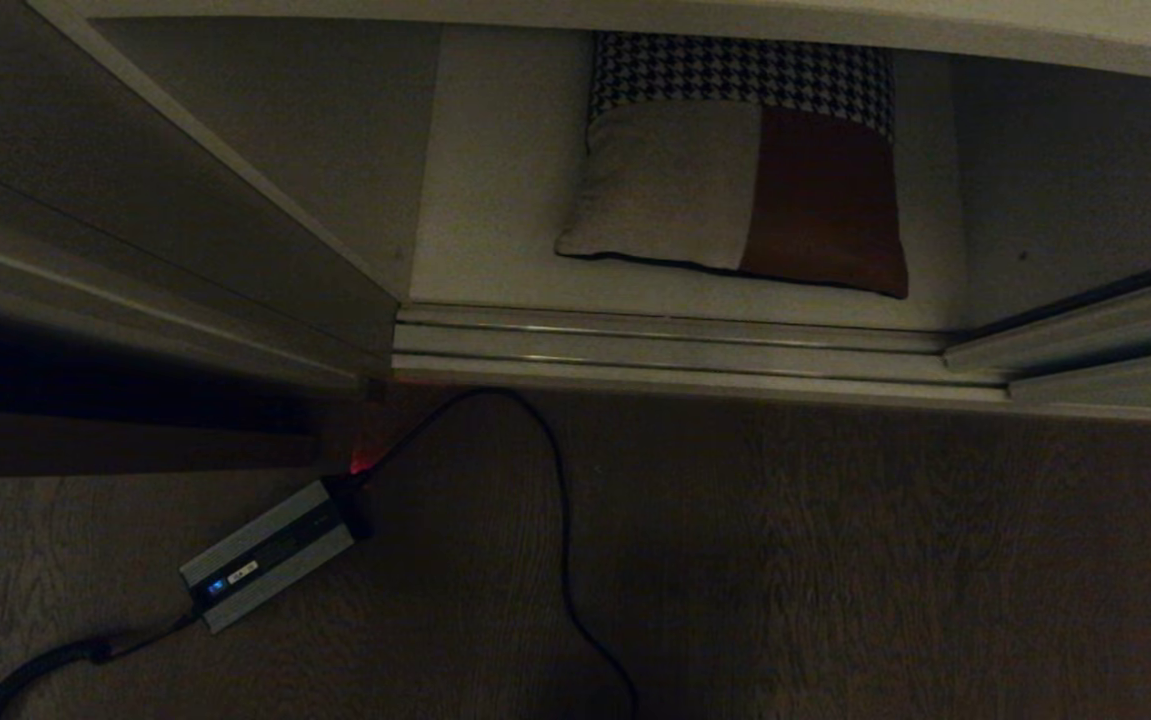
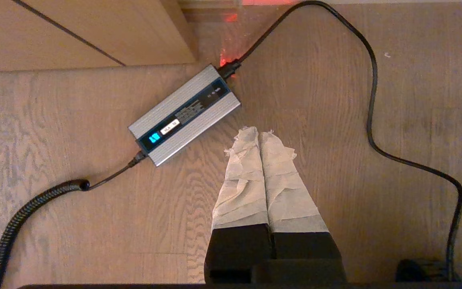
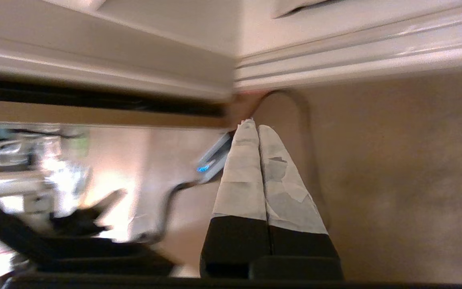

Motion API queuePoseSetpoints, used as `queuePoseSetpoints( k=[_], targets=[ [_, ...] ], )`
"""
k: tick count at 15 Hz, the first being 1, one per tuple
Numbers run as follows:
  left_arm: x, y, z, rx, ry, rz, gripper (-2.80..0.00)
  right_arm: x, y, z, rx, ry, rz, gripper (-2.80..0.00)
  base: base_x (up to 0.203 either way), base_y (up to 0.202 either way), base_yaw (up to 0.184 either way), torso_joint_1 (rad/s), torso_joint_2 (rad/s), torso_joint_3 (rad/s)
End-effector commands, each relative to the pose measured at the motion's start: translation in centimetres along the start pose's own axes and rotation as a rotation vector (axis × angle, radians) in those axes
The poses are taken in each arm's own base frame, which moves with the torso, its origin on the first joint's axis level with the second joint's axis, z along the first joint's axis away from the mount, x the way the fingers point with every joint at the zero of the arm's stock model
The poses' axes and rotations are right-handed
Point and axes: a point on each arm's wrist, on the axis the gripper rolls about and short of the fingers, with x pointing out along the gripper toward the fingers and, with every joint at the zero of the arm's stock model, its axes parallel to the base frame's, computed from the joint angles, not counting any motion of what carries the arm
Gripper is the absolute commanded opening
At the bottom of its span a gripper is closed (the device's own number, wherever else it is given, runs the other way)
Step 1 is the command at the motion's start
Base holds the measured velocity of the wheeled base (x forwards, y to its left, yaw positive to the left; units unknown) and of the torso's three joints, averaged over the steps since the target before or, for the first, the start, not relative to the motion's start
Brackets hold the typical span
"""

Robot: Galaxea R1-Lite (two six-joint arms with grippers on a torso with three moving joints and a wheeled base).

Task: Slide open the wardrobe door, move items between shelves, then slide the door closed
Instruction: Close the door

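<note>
Cushion (image 1: 735, 170) flat on bottom shelf (image 1: 495, 200), wardrobe open. Right gripper (image 3: 253, 125) fingers closed, empty, aimed near floor track (image 3: 355, 60) (cushion beyond). Left gripper (image 2: 258, 130) closed, empty, over floor, farther.

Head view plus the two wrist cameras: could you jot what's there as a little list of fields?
Wardrobe: open at the middle, floor track in front
Cushion: lies flat on the bottom shelf, houndstooth band to the back
Sliding wardrobe door: pushed to the right
Floor: grey power brick with black cable
Left hand: shut, empty, over the floor by the brick
Right hand: shut, empty, near the track
</note>
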Motion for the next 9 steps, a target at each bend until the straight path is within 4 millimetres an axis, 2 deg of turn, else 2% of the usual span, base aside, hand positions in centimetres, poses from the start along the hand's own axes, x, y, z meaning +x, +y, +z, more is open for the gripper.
queuePoseSetpoints(
  k=[1,3,5,7,9],
  targets=[
    [0.0,0.0,0.0,0.0,0.003,-0.002,-2.8,-0.2,-0.9,-0.2,-0.062,-0.012,-0.025,-2.8,0.0,0.0,0.0,0.0,0.0,0.0],
    [0.0,0.0,0.0,0.0,0.003,-0.001,-2.8,-0.6,-3.1,-1.9,-0.249,-0.048,-0.244,-2.8,0.0,0.0,0.0,0.0,0.0,0.0],
    [0.0,0.0,0.0,0.0,0.003,-0.002,-2.8,-0.7,-6.4,-5.0,-0.437,0.029,-0.51,-2.8,0.0,0.0,0.0,0.0,0.0,0.0],
    [0.0,0.0,0.0,0.0,0.003,-0.001,-2.8,-0.9,-8.5,-7.4,-0.525,0.059,-0.609,-2.8,0.0,0.0,0.0,0.0,0.0,0.0],
    [0.0,0.0,0.0,0.0,0.003,-0.001,-2.8,-1.0,-9.5,-8.7,-0.614,0.032,-0.594,-2.8,0.0,0.0,0.0,0.0,0.0,0.0]
  ],
)
